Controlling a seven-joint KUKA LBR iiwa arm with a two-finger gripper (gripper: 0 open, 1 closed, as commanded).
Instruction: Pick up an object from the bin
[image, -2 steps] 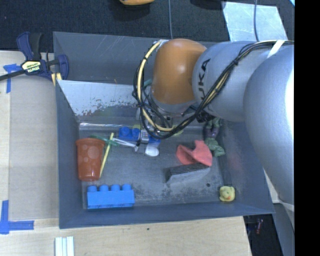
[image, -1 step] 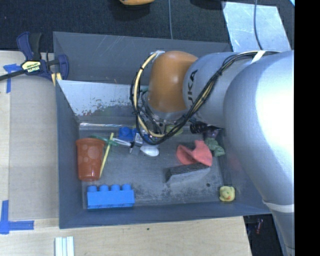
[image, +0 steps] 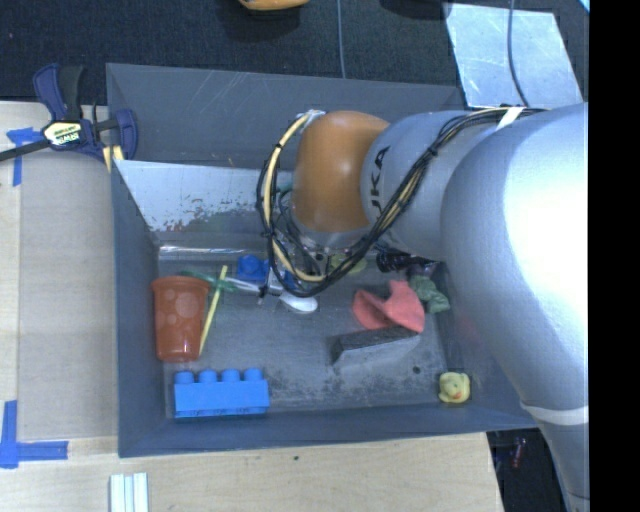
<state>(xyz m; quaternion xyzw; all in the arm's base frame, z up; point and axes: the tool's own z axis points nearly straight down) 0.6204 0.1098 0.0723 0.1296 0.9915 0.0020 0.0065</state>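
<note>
The gripper (image: 287, 275) is seen low over the scuffed floor of the grey metal bin (image: 135, 300), under the arm's smooth orange cover and a loop of cables. Whether it is parted or closed cannot be told. Just beside it, on the view's left, one small rounded blue piece (image: 250, 268) is found. At its lower edge one glossy white rounded piece (image: 298, 303) is seen, and neither can be said to be held. Further left of the gripper, one translucent orange plastic cup (image: 180, 316) is laid on its side, with one thin yellow-green stick (image: 210, 318) slanted along its edge. Below and to the left, one blue building brick (image: 221, 392) with a row of studs is set. To the gripper's right, one soft, crumpled pink piece (image: 390, 308) is seen. One small green piece (image: 432, 295) is tucked just beside it, and one flat dark grey block (image: 375, 345) lies below it. Well apart, lower right, one small rounded yellow toy (image: 454, 387) is seen.
</note>
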